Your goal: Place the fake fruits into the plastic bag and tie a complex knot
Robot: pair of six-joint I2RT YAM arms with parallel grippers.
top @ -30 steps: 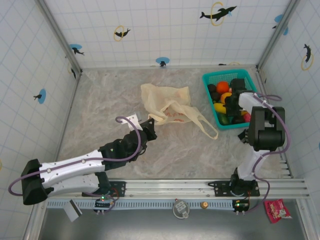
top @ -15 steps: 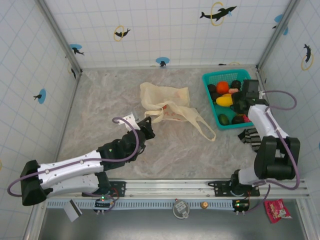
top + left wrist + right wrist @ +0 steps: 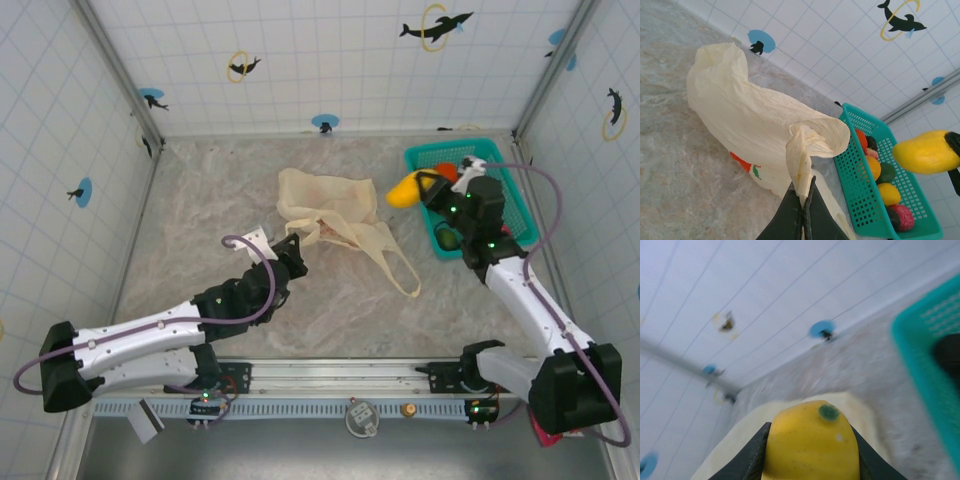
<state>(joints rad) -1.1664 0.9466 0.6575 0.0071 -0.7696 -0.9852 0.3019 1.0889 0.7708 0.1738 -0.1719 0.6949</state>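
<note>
Toward the 9 o'clock side of the top view, the left arm reaches diagonally across the marbled table [image 3: 190, 190], and the left gripper [image 3: 297, 258] sits at the 7 o'clock corner of the plastic bag [image 3: 330, 205]. The left wrist view shows its dark fingers [image 3: 790, 215] clenched flat together on a twisted strip of the bag's handle [image 3: 800, 162], which rises straight up from between them. The plastic bag [image 3: 750, 117] lies crumpled on the table beyond, cream-yellow and crinkled, with a patch of red and green print low on its near side. From the bag's 5 o'clock corner in the top view, a loose loop handle [image 3: 395, 265] trails flat on the table.

At 3 o'clock from the bag hangs the yellow fruit [image 3: 405, 189] — grasped by the right gripper [image 3: 425, 188], between the bag and the 9 o'clock rim of the teal basket [image 3: 520, 195]. The right wrist view has this yellow fruit [image 3: 812, 440] wedged between the two dark fingers [image 3: 759, 455], a small green spot on its tip, with the bag's pale edge blurred beyond it. From the left wrist camera the yellow fruit [image 3: 926, 151] sits raised above the basket [image 3: 860, 185].

Inside the basket lie more fake fruits — an orange one [image 3: 872, 166], a yellow one [image 3: 889, 192], a dark green one [image 3: 886, 172] and a bumpy pink-red one [image 3: 903, 216].
</note>
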